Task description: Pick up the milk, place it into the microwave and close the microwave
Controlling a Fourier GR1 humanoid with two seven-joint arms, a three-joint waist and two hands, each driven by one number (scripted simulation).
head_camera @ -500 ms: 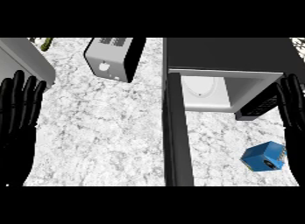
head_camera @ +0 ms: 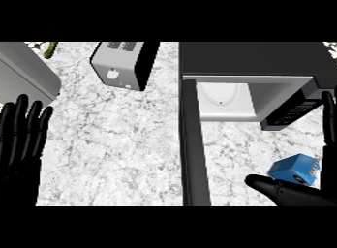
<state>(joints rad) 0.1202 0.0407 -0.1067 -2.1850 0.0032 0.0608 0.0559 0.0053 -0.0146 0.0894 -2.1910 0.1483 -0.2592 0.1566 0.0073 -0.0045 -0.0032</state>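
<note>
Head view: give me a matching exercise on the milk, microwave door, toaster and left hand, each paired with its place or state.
Things:
1. milk
2. microwave door
3. toaster
4. left hand

Places or states:
a. open, fingers up, at the view's left edge
b. blue, on the counter beside the right hand
c. swung open
d. at the back, left of the microwave

Pairs: 1-b, 2-c, 3-d, 4-a.

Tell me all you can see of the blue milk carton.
The blue milk carton is a box, turned cornerwise, with pale print on its right face. It sits on the white marble counter before the open microwave. The black right hand is open; its thumb lies by the carton's lower edge, contact unclear.
</note>
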